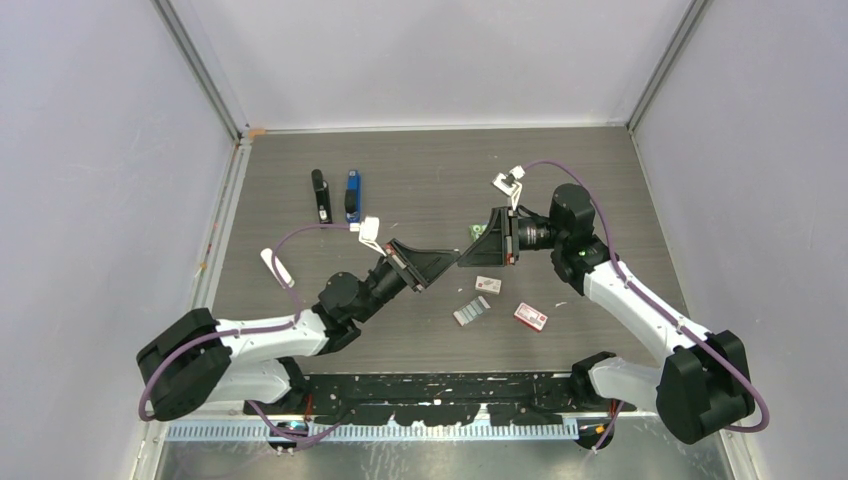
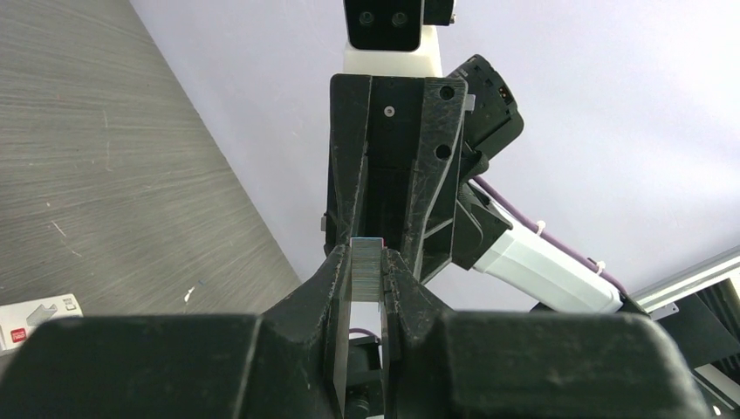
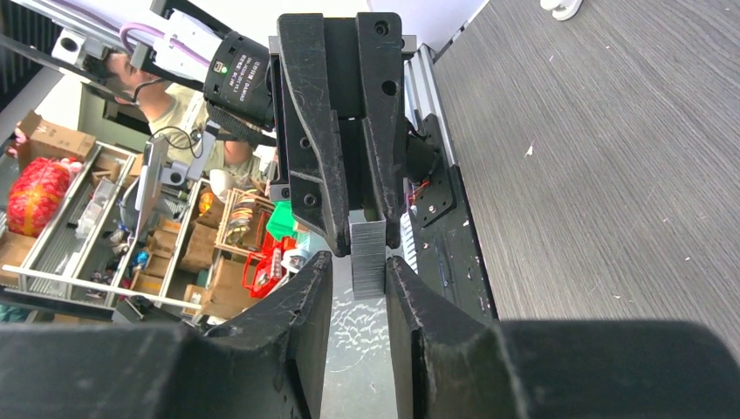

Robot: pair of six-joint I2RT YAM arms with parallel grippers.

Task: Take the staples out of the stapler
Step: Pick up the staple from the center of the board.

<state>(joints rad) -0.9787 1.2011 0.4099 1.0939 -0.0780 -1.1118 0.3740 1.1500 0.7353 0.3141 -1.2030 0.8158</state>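
My two grippers meet tip to tip in the air above the middle of the table. My left gripper [image 1: 450,265] [image 2: 368,257] is shut on a short silvery ribbed strip of staples [image 2: 368,272] [image 3: 367,255]. My right gripper [image 1: 472,253] [image 3: 359,262] straddles the strip's free end. One of its fingers lies against the strip and a narrow gap shows at the other. More staples [image 1: 472,312] lie on the table below. A black stapler [image 1: 320,195] and a blue stapler [image 1: 353,195] lie side by side at the back left, away from both grippers.
Two small red-and-white boxes [image 1: 488,285] [image 1: 531,317] lie near the loose strips, and one box [image 2: 35,319] shows in the left wrist view. A green packet [image 1: 478,232] sits just behind the right gripper. A white strip [image 1: 277,266] lies at the table's left.
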